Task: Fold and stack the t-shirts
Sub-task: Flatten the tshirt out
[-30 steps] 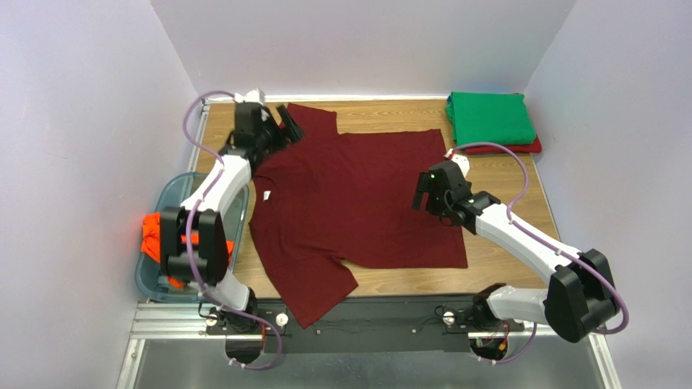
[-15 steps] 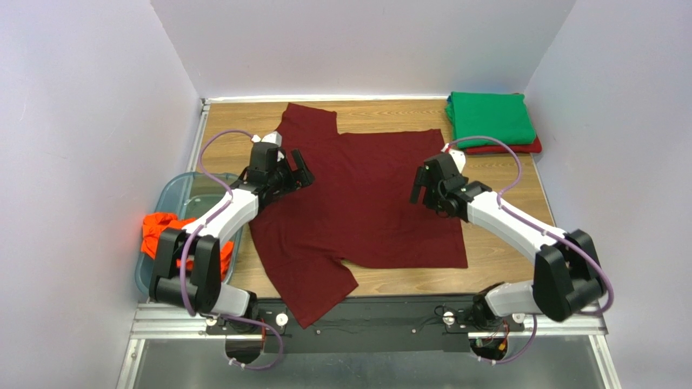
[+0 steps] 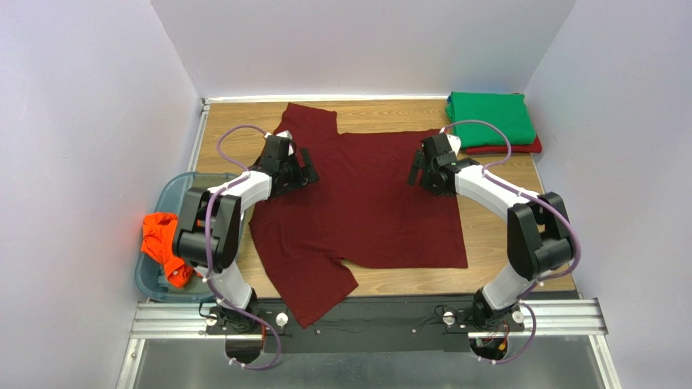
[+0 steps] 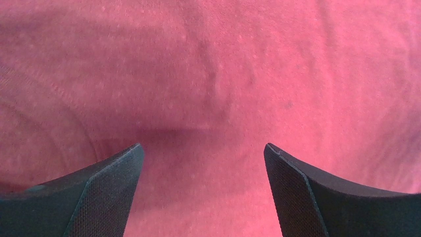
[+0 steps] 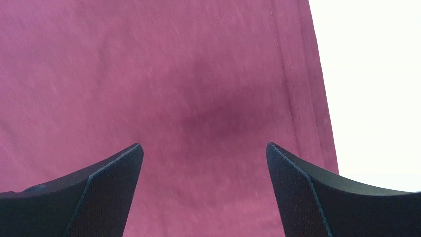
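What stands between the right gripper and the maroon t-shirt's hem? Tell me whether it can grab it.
Probably yes. The right gripper hovers open just above the maroon t-shirt. The hem lies bare and flat close beside it, and nothing covers it.

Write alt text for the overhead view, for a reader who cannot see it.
A maroon shirt lies spread on a table, the left gripper and right gripper open over its far half. A folded green shirt tops a red one at the far right; an orange shirt lies in a bin at left.
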Robot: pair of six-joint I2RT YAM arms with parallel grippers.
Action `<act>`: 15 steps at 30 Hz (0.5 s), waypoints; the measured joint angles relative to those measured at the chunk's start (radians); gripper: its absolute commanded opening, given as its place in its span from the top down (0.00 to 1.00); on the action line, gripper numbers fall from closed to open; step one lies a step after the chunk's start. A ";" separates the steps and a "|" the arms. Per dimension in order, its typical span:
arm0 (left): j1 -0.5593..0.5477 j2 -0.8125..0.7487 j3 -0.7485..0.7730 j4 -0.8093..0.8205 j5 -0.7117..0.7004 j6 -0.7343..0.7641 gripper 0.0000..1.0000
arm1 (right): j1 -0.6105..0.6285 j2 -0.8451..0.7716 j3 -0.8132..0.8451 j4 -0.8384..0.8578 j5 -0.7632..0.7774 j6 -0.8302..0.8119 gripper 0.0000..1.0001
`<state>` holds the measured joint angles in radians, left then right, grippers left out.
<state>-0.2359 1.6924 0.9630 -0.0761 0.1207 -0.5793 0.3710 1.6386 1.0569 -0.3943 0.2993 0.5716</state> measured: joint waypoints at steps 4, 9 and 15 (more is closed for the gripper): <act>0.000 0.062 0.040 -0.002 0.000 0.008 0.02 | -0.026 0.070 0.065 0.012 -0.016 -0.012 0.00; 0.001 0.108 0.093 0.000 0.000 0.014 0.02 | -0.060 0.183 0.117 0.020 -0.057 -0.020 0.00; 0.012 0.184 0.183 0.002 0.008 0.023 0.02 | -0.084 0.258 0.175 0.021 -0.077 -0.029 0.00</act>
<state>-0.2241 1.8763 1.1465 -0.0742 0.1291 -0.5568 0.2871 1.8969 1.2320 -0.3737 0.2226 0.5430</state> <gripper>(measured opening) 0.983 0.998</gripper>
